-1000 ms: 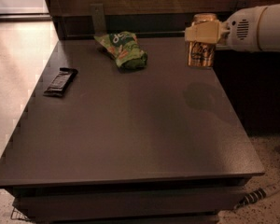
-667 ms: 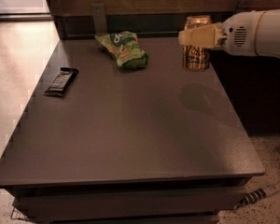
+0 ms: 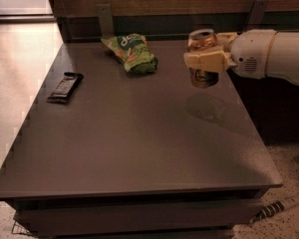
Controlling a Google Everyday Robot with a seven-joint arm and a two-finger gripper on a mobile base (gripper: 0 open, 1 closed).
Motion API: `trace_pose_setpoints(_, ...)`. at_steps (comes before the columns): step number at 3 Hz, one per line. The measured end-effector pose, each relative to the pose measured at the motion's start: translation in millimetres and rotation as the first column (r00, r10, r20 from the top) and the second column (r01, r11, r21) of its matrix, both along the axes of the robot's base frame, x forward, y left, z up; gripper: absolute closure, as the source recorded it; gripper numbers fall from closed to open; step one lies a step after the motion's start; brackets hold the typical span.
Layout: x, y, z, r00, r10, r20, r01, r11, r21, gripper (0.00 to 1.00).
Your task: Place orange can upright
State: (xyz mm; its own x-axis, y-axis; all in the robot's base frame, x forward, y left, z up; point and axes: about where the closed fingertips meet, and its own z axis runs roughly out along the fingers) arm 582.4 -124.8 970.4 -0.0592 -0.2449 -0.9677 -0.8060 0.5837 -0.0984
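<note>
Camera view: gripper, clamping the upright orange can above the table, has edged leftward and lower.

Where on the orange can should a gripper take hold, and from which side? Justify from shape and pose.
The can at mid-body, from the side: it is upright with round straight walls. The gripper, entering from the view's right, holds it this way above the table, far right.

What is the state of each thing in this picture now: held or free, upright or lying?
orange can: upright, held in the air over the table, right side.
gripper: shut on the orange can, above the table.
green snack bag: lying free near the back edge.
black wrapped bar: lying flat near the left edge.
</note>
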Motion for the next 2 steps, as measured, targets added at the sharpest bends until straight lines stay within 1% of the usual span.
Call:
trace_pose_setpoints(1,-3.6,10.1,-14.5,0.9917,0.081,0.1,-0.079,0.997,-0.026,1.0)
trace_pose_setpoints(2,-9.6,21.4,-29.5,0.9789,0.138,0.151,-0.137,0.99,-0.012,1.0)
